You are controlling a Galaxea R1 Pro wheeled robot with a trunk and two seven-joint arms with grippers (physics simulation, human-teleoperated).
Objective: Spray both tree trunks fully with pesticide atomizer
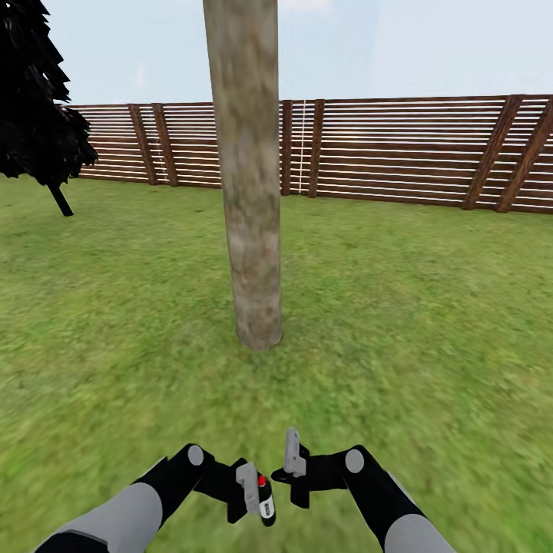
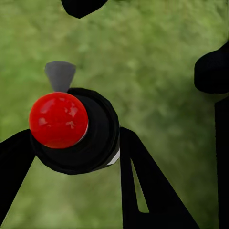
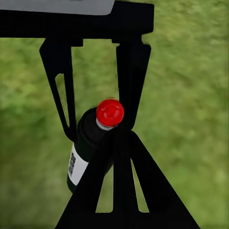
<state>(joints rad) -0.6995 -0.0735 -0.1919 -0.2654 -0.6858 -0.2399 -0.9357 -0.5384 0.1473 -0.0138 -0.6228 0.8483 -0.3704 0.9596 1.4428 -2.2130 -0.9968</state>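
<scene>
The pesticide atomizer (image 1: 266,503), a stubby black sprayer with a red cap and a pale label, sits upright between the fingers of my left gripper (image 1: 253,491) low over the grass. In the left wrist view the atomizer (image 2: 93,136) is clamped between both black fingers (image 2: 143,181), its red cap facing the camera. My right gripper (image 1: 292,459) hangs just beside it, shut and holding nothing. The right wrist view shows the atomizer (image 3: 88,143) just past my closed right gripper (image 3: 119,132). One tree trunk (image 1: 250,192), thick and pale mottled, rises straight ahead from the lawn.
Green lawn (image 1: 415,322) spreads all around the trunk. A brown slatted fence (image 1: 415,150) closes the back. A narrow black tree (image 1: 38,107) stands at the far left, well away from the trunk.
</scene>
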